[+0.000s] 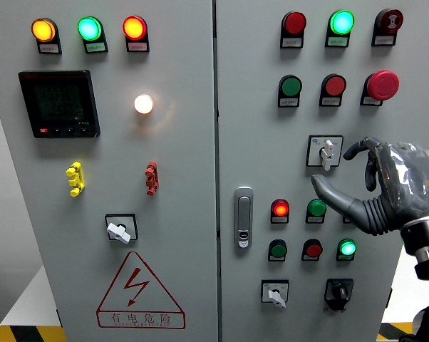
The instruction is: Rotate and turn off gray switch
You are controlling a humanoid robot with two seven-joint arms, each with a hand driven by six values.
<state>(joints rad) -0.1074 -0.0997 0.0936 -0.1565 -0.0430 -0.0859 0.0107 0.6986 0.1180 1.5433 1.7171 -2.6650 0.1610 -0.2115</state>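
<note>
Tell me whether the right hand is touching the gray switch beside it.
Apart. In the head view, bare panel shows between the right hand and the gray switch; the fingers curl just to the switch's right and the thumb points below it.

Gray switch point(328, 152), white handle point(75, 178)

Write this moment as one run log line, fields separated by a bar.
stage: approach | right hand: fingers curled, beside gray switch, not touching | switch handle: upright | left hand: not in view
</note>
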